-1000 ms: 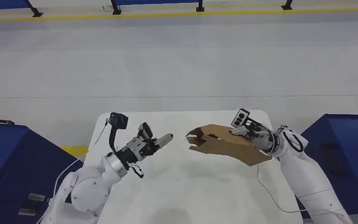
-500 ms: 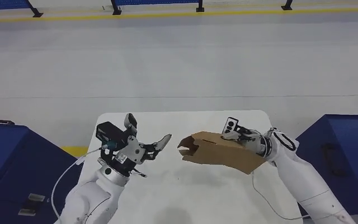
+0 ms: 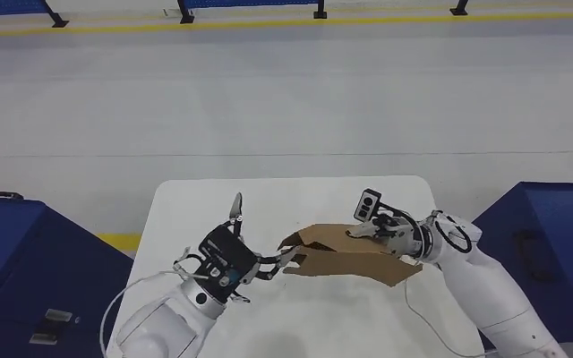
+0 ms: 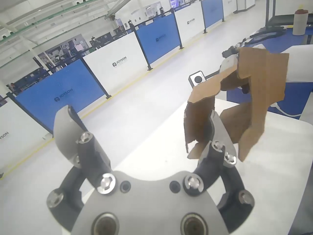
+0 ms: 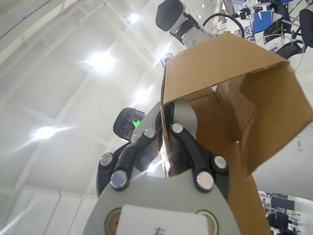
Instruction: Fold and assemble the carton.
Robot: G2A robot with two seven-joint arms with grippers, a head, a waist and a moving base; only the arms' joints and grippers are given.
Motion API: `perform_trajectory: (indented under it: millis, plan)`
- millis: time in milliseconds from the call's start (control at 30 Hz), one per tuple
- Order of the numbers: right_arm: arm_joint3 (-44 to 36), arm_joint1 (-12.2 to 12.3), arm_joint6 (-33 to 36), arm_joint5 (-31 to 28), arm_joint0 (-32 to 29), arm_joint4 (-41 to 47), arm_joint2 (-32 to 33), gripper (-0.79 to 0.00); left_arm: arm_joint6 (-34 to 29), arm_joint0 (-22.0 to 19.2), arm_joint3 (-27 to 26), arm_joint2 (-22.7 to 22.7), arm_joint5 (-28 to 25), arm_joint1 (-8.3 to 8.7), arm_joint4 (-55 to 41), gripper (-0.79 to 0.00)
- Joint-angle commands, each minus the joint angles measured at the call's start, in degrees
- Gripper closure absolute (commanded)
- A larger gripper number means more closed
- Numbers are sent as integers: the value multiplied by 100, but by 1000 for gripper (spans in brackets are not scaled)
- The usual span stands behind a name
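- White table (image 3: 304, 315) with rounded corners and a plain, smooth top.
- A thin pale cable (image 3: 414, 309) trails over the table near its right edge.

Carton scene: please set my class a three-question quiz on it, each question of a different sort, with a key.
1. True or false: the right pincer is shut on a wall of the carton.
2. The left pincer is: A open; B shut on the carton; C shut on nothing.
3. Fill in: the carton's unfolded flaps face the ____ pincer.
Key: 1 true; 2 A; 3 left.
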Motion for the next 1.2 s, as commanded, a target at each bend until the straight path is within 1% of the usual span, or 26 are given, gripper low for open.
perform_trajectory:
  millis: [0,133,333,667,900,1167]
  plan:
    - [-26,2,21,-36,-25,-77,15,0,-40,-84,55,81,-1,-17,10,-785]
    - [-109,6,17,-160,-58,-317,23,0,-20,-170,67,181,-18,-42,-2,-785]
    - [-230,2,-69,-538,-97,-720,25,0,-17,-198,84,237,-30,-65,-2,-785]
    - [-516,-1,-398,-1488,-219,-1559,127,0,-99,-201,121,276,-52,-98,-72,-785]
    - [-660,-13,-652,-2017,-347,-1807,244,0,-150,-69,69,241,109,-113,-27,-785]
    - [-725,-20,-627,-2008,-426,-1819,311,0,-97,43,19,172,264,-127,156,-785]
